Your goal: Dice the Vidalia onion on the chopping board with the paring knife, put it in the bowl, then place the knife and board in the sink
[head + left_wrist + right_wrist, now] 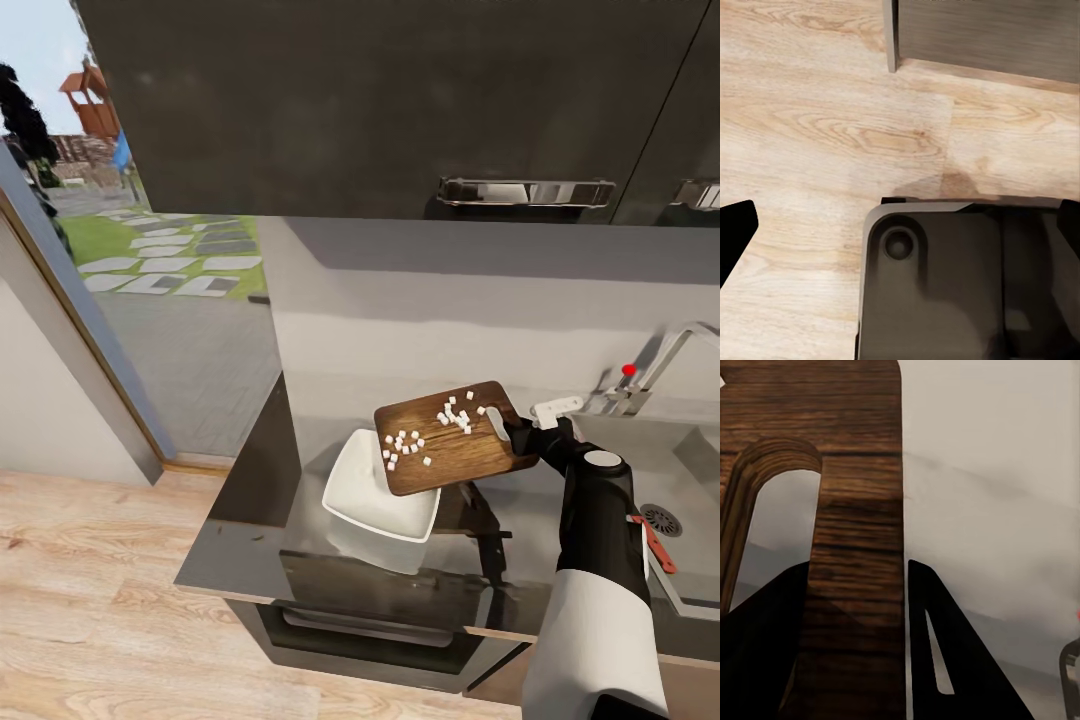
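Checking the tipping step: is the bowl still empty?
Looks empty: the bowl shows only white inside. The onion pieces sit on the board, held over it by the right gripper.

Soft even daylight, perhaps slightly blurred

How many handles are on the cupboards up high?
2. One long shiny handle sits on the dark cupboard above the chopping board. Another handle is cut off by the picture's right side, so more may be hidden beyond.

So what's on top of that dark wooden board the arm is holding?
Small white onion cubes lie scattered on the dark brown wooden chopping board, held by the right gripper over the white squarish bowl, partly hiding it.
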Available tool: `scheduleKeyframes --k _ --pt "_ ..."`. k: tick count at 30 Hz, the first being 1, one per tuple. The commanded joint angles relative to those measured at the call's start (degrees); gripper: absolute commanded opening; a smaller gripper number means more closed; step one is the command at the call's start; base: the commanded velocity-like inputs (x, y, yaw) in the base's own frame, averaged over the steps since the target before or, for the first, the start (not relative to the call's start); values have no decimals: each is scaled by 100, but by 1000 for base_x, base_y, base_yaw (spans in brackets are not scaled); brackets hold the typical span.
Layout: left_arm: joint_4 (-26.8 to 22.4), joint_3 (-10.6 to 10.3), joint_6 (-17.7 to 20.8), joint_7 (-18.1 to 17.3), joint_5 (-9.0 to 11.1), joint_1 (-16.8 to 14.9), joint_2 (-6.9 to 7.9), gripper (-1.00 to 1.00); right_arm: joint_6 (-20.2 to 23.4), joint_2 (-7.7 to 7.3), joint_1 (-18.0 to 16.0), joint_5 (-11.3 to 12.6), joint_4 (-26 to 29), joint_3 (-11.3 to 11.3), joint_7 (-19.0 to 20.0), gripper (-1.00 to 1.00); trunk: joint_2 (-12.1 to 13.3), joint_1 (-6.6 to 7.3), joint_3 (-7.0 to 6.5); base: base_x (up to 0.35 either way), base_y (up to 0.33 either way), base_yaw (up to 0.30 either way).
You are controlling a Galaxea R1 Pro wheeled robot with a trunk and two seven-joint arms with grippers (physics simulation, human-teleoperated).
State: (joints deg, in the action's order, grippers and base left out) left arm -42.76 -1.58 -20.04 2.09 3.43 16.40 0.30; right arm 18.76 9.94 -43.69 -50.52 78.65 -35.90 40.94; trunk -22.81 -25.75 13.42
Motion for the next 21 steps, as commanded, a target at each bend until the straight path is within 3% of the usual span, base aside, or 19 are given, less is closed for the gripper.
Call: scheduleKeyframes --k 1,21 --pt "-7 -17 -8 21 35 2 4 100 14 6 -8 -28 10 -13 38 -100 -11 -4 9 0 0 0" --pt "-7 -17 -8 20 35 -3 4 100 14 6 -8 -28 10 -13 37 -100 -11 -4 -157 0 0 0"
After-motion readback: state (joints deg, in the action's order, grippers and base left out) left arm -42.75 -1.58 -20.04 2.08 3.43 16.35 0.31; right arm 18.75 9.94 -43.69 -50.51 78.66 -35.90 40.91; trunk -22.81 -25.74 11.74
